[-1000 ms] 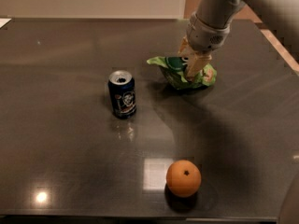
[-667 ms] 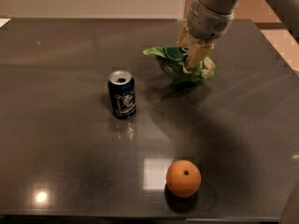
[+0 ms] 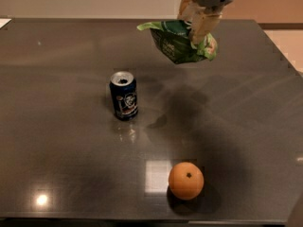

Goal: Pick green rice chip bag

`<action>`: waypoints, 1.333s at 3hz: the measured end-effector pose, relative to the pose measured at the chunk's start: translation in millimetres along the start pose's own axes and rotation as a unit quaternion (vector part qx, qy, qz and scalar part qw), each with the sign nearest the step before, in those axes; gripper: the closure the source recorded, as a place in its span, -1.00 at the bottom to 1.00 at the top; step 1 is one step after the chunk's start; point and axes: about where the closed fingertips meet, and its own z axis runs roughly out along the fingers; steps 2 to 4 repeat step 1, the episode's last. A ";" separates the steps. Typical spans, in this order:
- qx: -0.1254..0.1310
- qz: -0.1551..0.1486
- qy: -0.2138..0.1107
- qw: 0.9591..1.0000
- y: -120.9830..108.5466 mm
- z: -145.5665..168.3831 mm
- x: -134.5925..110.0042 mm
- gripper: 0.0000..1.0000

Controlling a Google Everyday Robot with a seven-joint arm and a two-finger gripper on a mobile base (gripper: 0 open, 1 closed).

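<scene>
The green rice chip bag [image 3: 173, 42] is a crinkly green bag that hangs in the air above the far right part of the dark table [image 3: 57, 126]. My gripper [image 3: 198, 26] comes down from the top right and is shut on the bag's right side, holding it clear of the table. The bag's shadow lies on the table below it.
A dark blue soda can [image 3: 124, 95] stands upright left of centre. An orange [image 3: 186, 180] sits near the front edge. The table's right edge runs along the right side of the view, with light floor beyond it.
The gripper has risen with the chip bag, lifting it off the table. The can and the orange have not moved.
</scene>
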 end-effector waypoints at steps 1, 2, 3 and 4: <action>0.000 0.000 0.000 1.000 0.0 0.0 0.0 1.00; 0.000 0.000 0.000 1.000 0.0 0.0 0.0 1.00; 0.000 0.000 0.000 1.000 0.0 0.0 0.0 1.00; 0.000 0.000 0.000 1.000 0.0 0.0 0.0 1.00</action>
